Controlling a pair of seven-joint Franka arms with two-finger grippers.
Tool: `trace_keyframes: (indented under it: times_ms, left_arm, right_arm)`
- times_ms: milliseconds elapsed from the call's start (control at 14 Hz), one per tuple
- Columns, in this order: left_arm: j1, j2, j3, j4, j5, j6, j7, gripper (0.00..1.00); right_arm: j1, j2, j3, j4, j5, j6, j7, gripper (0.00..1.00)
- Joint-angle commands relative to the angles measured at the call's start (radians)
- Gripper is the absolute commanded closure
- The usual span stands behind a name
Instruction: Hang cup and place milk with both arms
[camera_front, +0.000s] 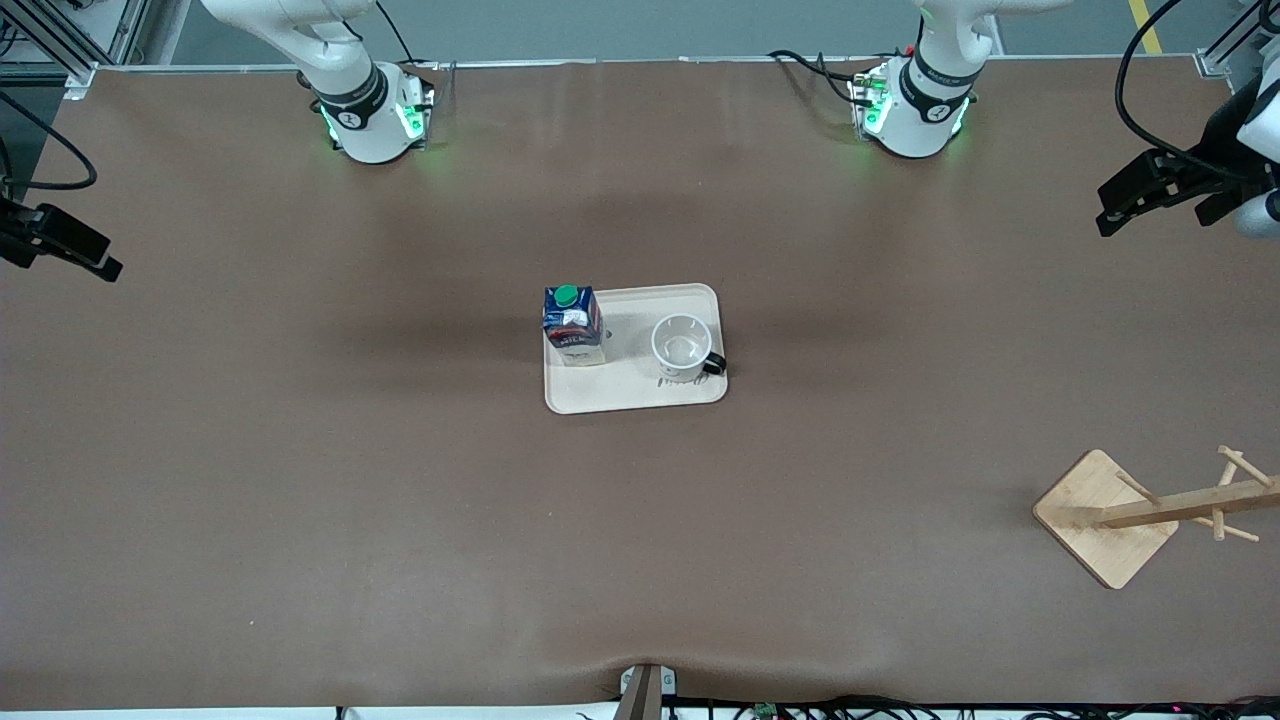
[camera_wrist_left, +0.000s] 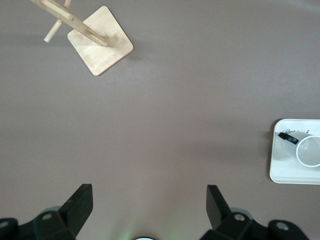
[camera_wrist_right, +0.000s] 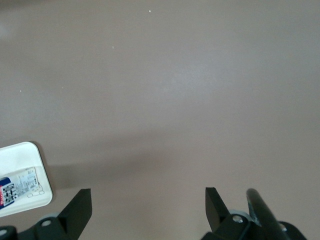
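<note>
both my grippers hung high, jaws apart, empty: left gripper (camera_wrist_left: 149, 207) over bare table, right gripper (camera_wrist_right: 148, 209) likewise. cup (camera_front: 684, 345) and milk (camera_front: 573, 325) stood side by side on tray (camera_front: 640, 395). risk judged: arms crowding, milk toppled.

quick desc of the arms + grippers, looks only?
Both arms are glossy white with black joint bands; round white bases glow green, with black cables running to them. The left gripper and right gripper are black, with flat wedge-shaped fingers.
</note>
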Motion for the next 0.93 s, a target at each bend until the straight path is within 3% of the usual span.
trace_keyframes:
  times_ms: [0, 429, 643, 857]
  left_arm:
    - [0.001, -0.009, -0.003, 0.005, 0.006, 0.001, 0.005, 0.0]
    - [-0.014, 0.02, -0.016, 0.006, 0.006, 0.001, -0.019, 0.0]
    - [-0.033, 0.075, -0.136, -0.021, 0.005, 0.01, -0.157, 0.0]
    - [-0.108, 0.157, -0.26, -0.096, 0.008, 0.115, -0.414, 0.0]
  right_arm:
    - [-0.018, 0.005, 0.004, 0.015, -0.007, -0.002, -0.039, 0.0]
    - [-0.01, 0.013, 0.004, 0.023, -0.006, -0.003, -0.031, 0.0]
    - [-0.006, 0.019, 0.006, 0.023, -0.006, -0.002, -0.033, 0.0]
    - [-0.006, 0.035, 0.006, 0.024, -0.006, 0.0, -0.039, 0.0]
